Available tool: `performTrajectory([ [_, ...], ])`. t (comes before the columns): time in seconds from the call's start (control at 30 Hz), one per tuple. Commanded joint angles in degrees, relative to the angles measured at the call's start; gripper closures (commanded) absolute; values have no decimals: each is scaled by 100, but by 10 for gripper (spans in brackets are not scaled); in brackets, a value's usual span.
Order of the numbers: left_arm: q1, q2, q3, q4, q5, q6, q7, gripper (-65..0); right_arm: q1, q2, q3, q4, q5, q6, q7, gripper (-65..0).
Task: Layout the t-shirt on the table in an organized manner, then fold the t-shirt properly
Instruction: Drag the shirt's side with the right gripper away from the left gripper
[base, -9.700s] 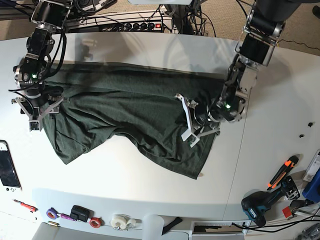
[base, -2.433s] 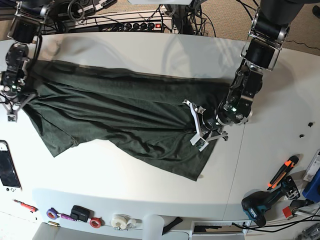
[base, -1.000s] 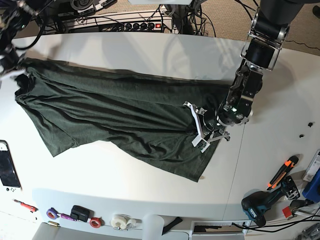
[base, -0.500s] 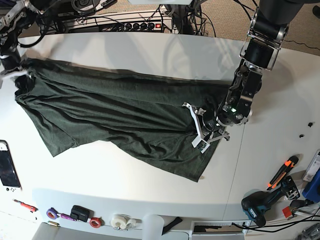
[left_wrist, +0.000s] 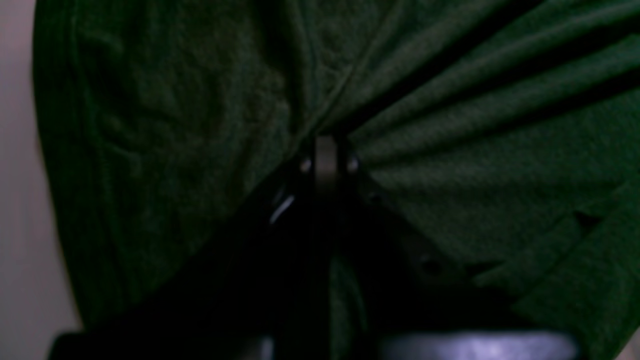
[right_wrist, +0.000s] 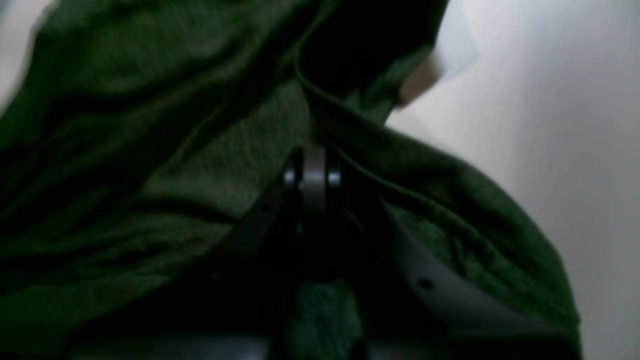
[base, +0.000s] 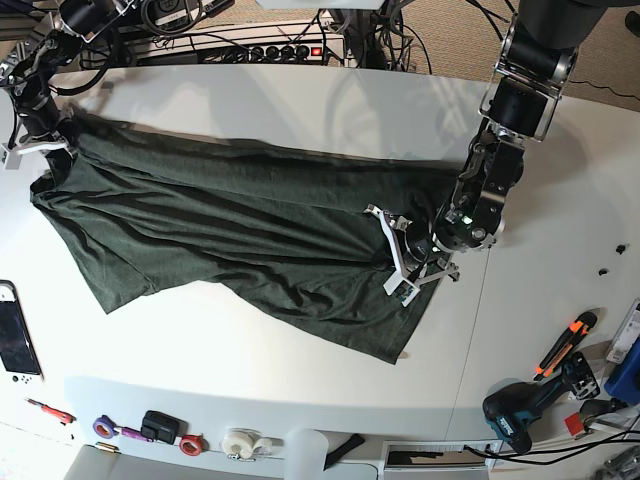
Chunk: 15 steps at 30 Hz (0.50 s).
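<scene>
Broadly, the white table (base: 300, 370) carries everything, and the dark green t-shirt (base: 230, 230) lies stretched across it as a long, wrinkled band, running from the far left corner down toward the middle right, with a loose flap sagging toward the near edge. No open bin or tray with contents shows.

Along the near edge lie tape rolls (base: 240, 443), a small black device (base: 160, 426) and a phone (base: 17, 335); at the near right sit a cordless drill (base: 520, 415) and an orange-handled cutter (base: 565, 340). The phone is partly cut off by the frame.

From the base view the right gripper (base: 38, 148) sits at the shirt's far left corner, small and hard to read; the left gripper (base: 405, 265) rests on the shirt's right end. Only the wrist views settle the grip. The right wrist camera shows the right gripper (right_wrist: 314, 172) with its fingers pressed together, pinching a hemmed fold of cloth. The left wrist camera shows the left gripper (left_wrist: 326, 162) likewise pinched on bunched fabric, pleats fanning out from it. Both wrist pictures are dark and blurred, so which hem is caught cannot be told.
</scene>
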Motion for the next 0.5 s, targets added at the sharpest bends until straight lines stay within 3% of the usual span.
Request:
performTrajectory([
  [0.0, 50, -31, 24, -87, 223, 22, 599, 0, 44, 166, 28, 79, 48, 28, 87, 0],
  [0.23, 50, -33, 24, -90, 225, 22, 599, 0, 44, 627, 33, 83, -251, 20, 90, 0],
  [0.47, 48, -31, 24, -87, 225, 24, 597, 0, 44, 855, 35, 81, -896, -566, 90, 0],
])
